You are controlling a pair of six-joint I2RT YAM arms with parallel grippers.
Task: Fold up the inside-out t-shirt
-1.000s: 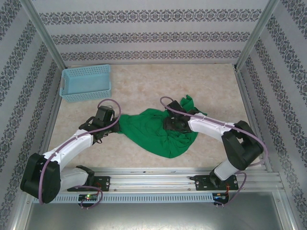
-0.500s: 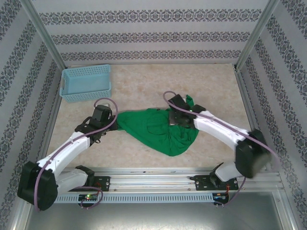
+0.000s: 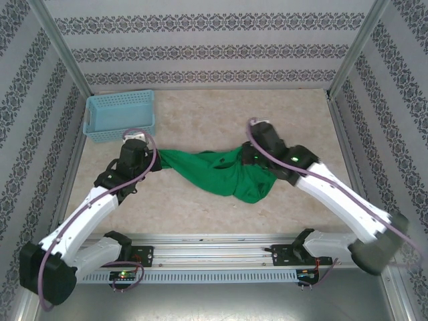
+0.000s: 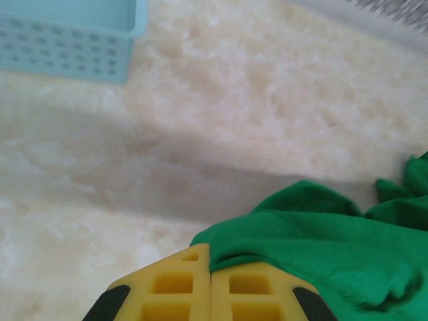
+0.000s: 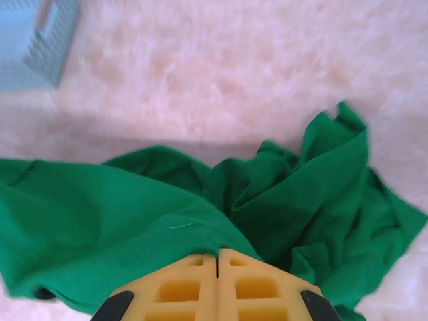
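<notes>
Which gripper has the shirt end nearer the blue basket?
The left gripper, shut on the t-shirt at its stretched end close to the basket; the right gripper pinches the bunched end farther away.

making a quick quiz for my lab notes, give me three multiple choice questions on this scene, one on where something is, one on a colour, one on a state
1. Where does the basket sit on the table?
A) far left corner
B) near right corner
C) between the two arm bases

2. What colour is the t-shirt?
A) red
B) white
C) green

3. What is the left tool doing?
A) open above the table
B) shut on the t-shirt's edge
C) shut on the basket's rim

Answers:
1 A, the top view shows it at the far left, beyond the left arm.
2 C, the cloth is bright green in all three views.
3 B, the left wrist view shows it closed with green cloth pinched at its tip.
</notes>
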